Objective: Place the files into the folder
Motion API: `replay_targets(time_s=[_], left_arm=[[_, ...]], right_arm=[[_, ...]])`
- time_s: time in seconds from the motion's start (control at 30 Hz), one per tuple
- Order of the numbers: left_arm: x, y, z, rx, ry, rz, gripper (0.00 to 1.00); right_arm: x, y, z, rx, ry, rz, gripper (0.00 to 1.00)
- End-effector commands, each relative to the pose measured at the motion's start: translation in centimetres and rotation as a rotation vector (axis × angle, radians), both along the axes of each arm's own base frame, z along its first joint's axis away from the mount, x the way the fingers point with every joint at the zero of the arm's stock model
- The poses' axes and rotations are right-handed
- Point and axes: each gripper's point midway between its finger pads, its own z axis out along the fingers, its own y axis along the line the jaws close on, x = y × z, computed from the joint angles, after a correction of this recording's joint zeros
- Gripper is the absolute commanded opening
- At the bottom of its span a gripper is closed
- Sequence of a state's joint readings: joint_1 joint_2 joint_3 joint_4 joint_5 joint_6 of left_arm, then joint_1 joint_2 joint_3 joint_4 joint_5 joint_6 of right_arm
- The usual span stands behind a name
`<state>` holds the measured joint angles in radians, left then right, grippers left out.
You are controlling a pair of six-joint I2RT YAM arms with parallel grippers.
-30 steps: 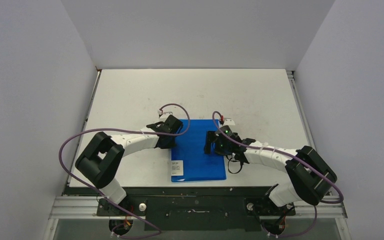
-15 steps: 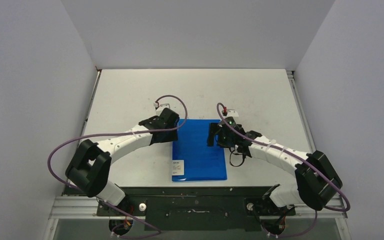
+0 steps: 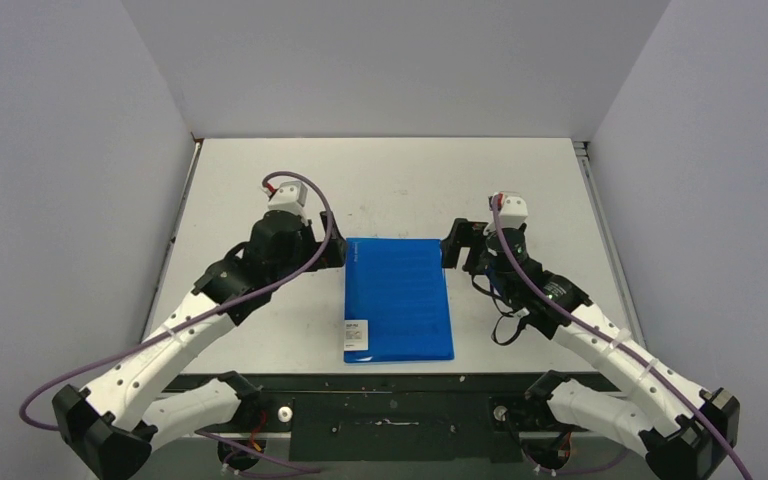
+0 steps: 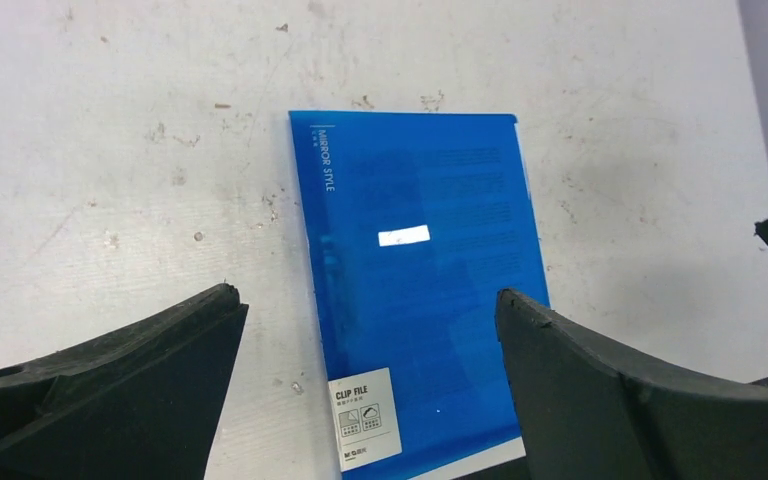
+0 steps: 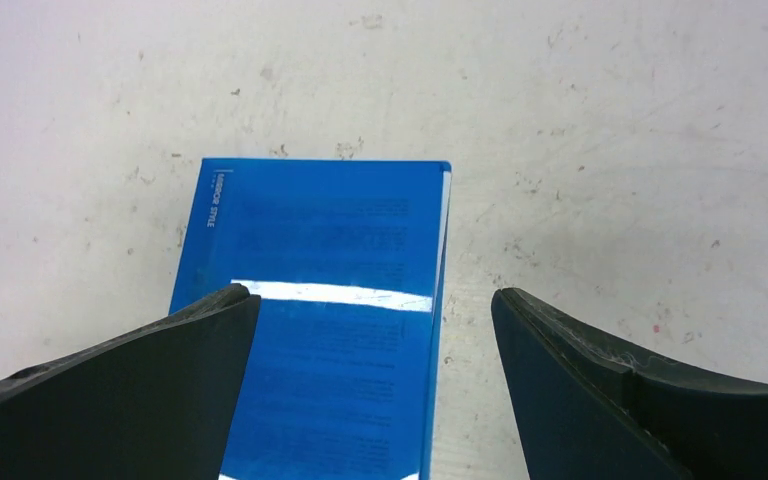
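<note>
The blue folder (image 3: 398,298) lies closed and flat on the white worktop (image 3: 260,180), between the 2 arms. Its cover reads "MIRROR STYLE" (image 4: 327,168) along the spine, and its white label (image 4: 364,418) says "CLIP FILE". Print from the files (image 4: 465,215) shows faintly through the cover. The left gripper (image 4: 365,295) and right gripper (image 5: 372,292) both gape wide, holding nothing.

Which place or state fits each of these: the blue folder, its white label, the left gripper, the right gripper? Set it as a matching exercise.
Things:
1. blue folder
2. white label
3. left gripper
4. right gripper

Places or states:
A. open, by the folder's far right corner
B. closed, flat on the table
C. on the cover's near left corner
D. open, by the folder's far left corner

Pairs: 1-B, 2-C, 3-D, 4-A
</note>
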<state>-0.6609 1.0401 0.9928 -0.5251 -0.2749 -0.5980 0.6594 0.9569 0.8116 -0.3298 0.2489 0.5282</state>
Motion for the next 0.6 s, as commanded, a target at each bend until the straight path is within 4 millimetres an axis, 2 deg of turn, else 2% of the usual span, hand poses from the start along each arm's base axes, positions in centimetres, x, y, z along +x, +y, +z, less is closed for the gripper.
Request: replay_targets(time_s=[0.0, 0.17, 0.3, 0.4, 0.57], left_arm=[[-1.3, 0.7, 4.9, -0.023, -0.138, -0.074, 0.98], [-2.8, 2.2, 8.3, -0.059, -0.290, -0.097, 0.96], [-4.3, 2.8, 10.1, -0.114, -0.379, -0.124, 0.96], [-5.3, 2.8, 10.6, -0.129, -0.415, -0.162, 0.96], [-6.3, 2.5, 10.3, -0.130, -0.444, -0.224, 0.96]], right_arm=[[0.3, -1.9, 4.2, -0.004, -0.105, -0.061, 0.90], [-0.8, -3.0, 7.2, 0.053, -0.184, -0.072, 0.90], [-1.7, -3.9, 8.8, 0.068, -0.222, -0.078, 0.90], [-2.1, -4.6, 9.4, 0.057, -0.231, -0.093, 0.90], [-2.5, -5.4, 9.6, 0.050, -0.250, -0.105, 0.90]])
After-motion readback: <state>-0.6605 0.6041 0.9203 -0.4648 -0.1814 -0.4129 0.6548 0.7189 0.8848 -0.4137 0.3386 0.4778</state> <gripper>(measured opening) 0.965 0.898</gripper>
